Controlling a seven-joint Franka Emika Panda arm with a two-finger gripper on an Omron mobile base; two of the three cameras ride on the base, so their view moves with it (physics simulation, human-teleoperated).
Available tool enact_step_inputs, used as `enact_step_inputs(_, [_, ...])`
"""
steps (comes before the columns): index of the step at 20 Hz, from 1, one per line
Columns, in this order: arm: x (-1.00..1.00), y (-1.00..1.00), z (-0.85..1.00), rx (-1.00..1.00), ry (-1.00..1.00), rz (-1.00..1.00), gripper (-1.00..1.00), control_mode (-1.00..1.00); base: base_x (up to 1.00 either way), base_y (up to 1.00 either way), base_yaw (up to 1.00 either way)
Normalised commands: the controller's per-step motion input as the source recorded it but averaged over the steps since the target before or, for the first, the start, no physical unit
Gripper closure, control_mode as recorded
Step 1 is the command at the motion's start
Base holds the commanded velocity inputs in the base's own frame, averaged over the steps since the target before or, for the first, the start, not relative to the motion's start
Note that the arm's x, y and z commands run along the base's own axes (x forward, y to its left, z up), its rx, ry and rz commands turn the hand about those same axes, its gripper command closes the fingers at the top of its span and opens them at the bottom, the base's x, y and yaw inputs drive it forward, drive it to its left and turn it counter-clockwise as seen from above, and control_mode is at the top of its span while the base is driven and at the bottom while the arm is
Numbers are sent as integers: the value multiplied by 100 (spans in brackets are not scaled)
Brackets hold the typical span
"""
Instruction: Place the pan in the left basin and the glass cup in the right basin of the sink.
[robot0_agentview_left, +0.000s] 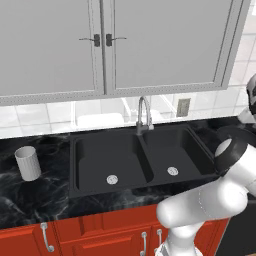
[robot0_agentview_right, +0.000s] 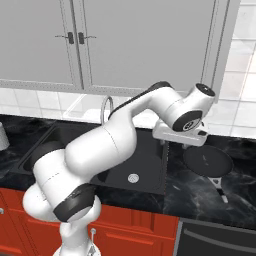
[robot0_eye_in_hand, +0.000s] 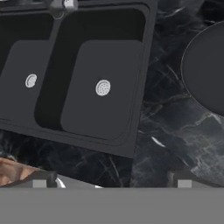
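On the black marbled worktop the sink sits centred in the left base view, a matte black double unit with a divider; the left basin and the right basin each show a round silver drain and hold nothing. Behind the divider, at 12 o'clock from it, stands the curved chrome faucet. At 9 o'clock from the sink, well apart from it, the glass cup stands upright on the worktop, pale and faintly ribbed. At 3 o'clock from the sink the pan lies flat on the worktop, near the right basin's edge, its thin handle pointing toward 5 o'clock in the right base view; in the hand view its round black rim enters at the right edge. The end effector hangs above the worktop strip between the right basin and the pan, touching neither; in the hand view its two fingertips stand far apart at the bottom corners, so the jaws read as wide, with nothing between them. Grey wall cabinets hang above, red base cabinets below the worktop.
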Motion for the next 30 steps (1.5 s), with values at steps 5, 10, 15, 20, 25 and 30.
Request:
enact_step_inputs(5, [0,0,-50,-8,1,7,-100,-100,0,0,0])
enact_step_inputs(10, [0,-2,-27,-13,0,8,-100,-100,0,0,0])
enact_step_inputs(15, [0,-16,-1,-14,0,8,-100,-100,0,0,0])
enact_step_inputs(20, [0,-16,-5,-11,0,5,-100,-100,0,0,0])
enact_step_inputs(25, [0,-16,-20,-8,0,2,-100,-100,0,0,0])
enact_step_inputs(30, [0,-11,-33,-4,0,0,-100,-100,0,0,0])
